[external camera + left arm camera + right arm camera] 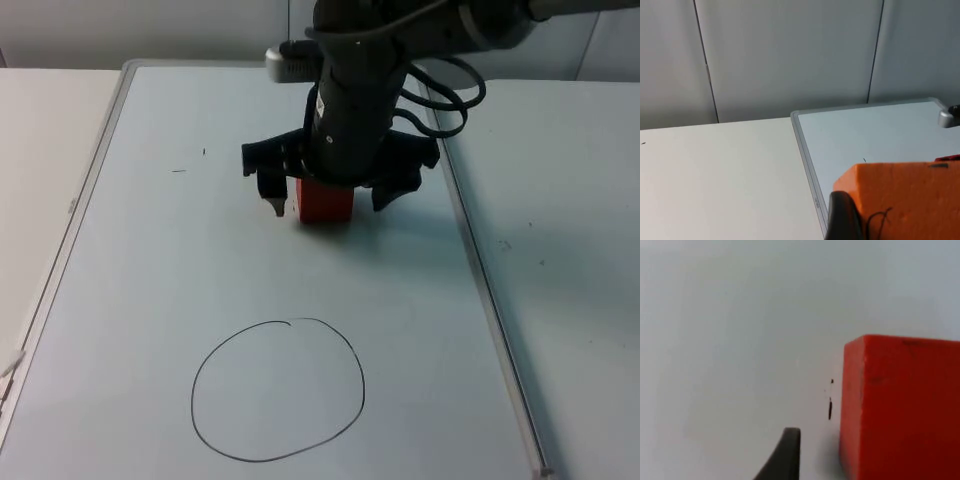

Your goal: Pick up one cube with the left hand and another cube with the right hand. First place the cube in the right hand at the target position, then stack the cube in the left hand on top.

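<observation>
Whiteboard (150,300) on white table – black drawn circle (278,390) near its front edge. Right gripper (325,200) low over board's middle toward far edge, fingers spread either side of red cube (324,202) resting on board. Left gripper (900,220) off board's left edge – orange cube (905,195) pinched against black fingertip (842,217).

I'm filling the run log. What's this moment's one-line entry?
right gripper: open around red cube | left gripper: holds orange cube | circle: empty
</observation>
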